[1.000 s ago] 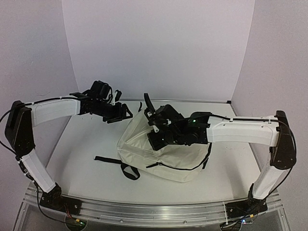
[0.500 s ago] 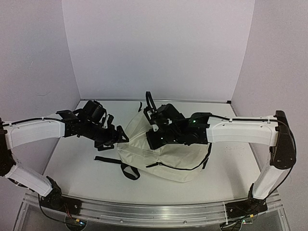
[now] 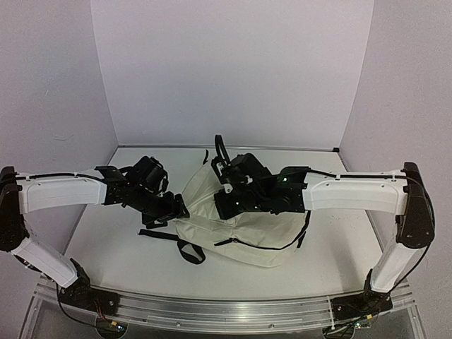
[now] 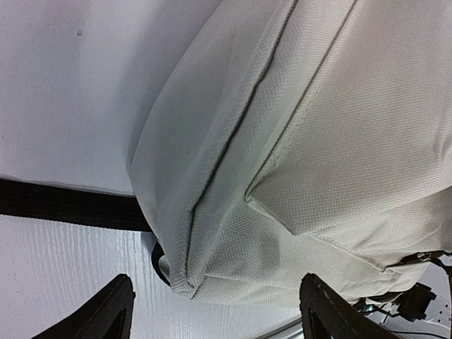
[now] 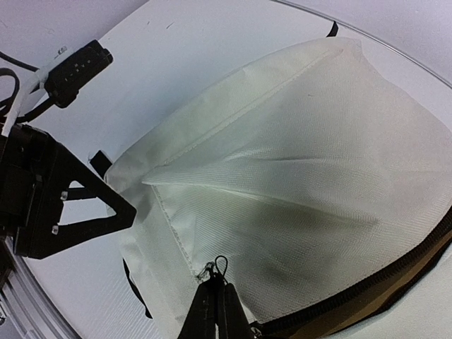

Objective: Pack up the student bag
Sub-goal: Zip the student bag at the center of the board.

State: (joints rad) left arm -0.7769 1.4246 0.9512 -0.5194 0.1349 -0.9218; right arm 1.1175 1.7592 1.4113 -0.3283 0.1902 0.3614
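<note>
The student bag point(image 3: 254, 239) is lying flat on the counter point(image 3: 339, 248). The left end effector point(image 4: 219, 311) is hanging open at the bag's left corner, its 2 fingers point(image 4: 113, 311) standing either side of that corner. The right end effector point(image 5: 215, 305) is sitting over the bag, clamped on a zipper pull point(image 5: 212, 270).

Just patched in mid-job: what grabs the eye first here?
The cream student bag lies mid-table, filling most of both wrist views. The right hand is pinched shut on a zipper pull at its seam; the left hand stands open at the bag's corner, a black strap beside it.
</note>
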